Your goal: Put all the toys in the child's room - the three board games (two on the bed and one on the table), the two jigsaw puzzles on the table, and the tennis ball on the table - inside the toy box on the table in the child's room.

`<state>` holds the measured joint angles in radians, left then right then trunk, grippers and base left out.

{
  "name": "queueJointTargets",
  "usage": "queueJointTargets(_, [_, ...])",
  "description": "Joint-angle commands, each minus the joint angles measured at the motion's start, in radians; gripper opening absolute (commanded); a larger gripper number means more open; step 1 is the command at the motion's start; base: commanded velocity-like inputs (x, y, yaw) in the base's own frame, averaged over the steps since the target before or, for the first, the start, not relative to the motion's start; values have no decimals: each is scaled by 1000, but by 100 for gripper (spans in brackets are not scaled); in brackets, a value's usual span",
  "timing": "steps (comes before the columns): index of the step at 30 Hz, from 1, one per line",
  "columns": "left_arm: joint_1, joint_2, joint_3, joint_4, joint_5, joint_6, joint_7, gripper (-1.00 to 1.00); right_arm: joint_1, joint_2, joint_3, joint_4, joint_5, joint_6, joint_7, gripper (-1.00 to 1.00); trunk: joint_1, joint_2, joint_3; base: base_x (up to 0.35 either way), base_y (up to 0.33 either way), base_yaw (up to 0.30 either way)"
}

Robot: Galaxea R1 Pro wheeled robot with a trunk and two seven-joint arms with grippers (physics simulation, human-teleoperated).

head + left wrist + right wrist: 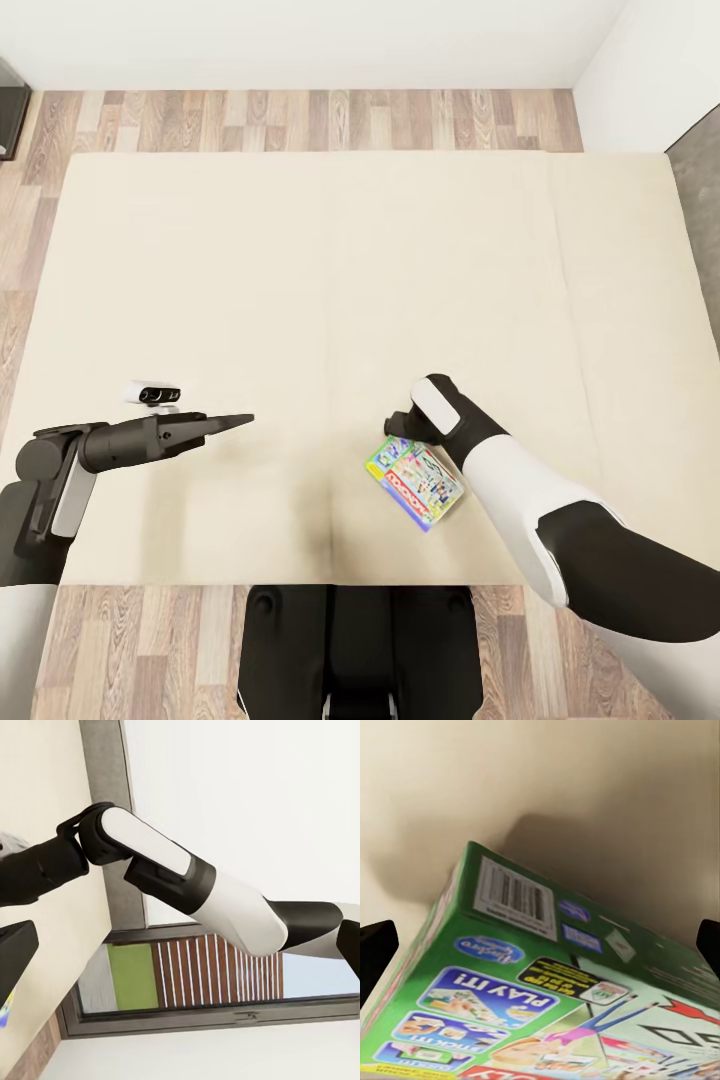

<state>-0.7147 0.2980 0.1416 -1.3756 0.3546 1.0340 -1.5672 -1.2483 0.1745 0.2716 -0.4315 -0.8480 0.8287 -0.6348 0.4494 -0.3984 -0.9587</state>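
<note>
1. The board game (415, 481) (the Monopoly one, green edge, red banner) lies flat on the beige bed (300, 300), close to the near edge in front of the robot. It sits skewed to the bed's edge.

2. The right claw (402, 425) is down at the far corner of that box. In the right wrist view the two dark fingertips (376, 945) stand wide apart at the picture's sides with the box's barcode edge between them, so it's spread, not pinching anything. My read: it's lined up to straddle the box's edge, since a flat box on a mattress gives little else to grab.

3. The left claw (225, 422) hangs over bare mattress, well apart from the box, fingers pointing toward the middle. From the head view they look like one blade, but they stand wide apart, holding nothing. Probably just parked out of the way.

4. The left wrist view looks across at the right arm (195, 889), with a window behind it.

5. Judgement: the task is early, at least for this box. It still has to be lifted and carried to the toy box on the worktop.
</note>
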Motion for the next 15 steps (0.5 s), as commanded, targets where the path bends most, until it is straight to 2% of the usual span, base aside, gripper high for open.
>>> queueJointTargets(1, [0, 1, 0, 0, 0, 11, -4, 100, -1, 0, 3, 0, -9, 1, -9, 100, 1, -2, -1, 0, 0, 0])
queueJointTargets(15, [0, 1, 1, 0, 0, 11, -4, 100, 0, 0, 1, 51, -9, 1, -8, 100, 1, -2, -1, 0, 0, 0])
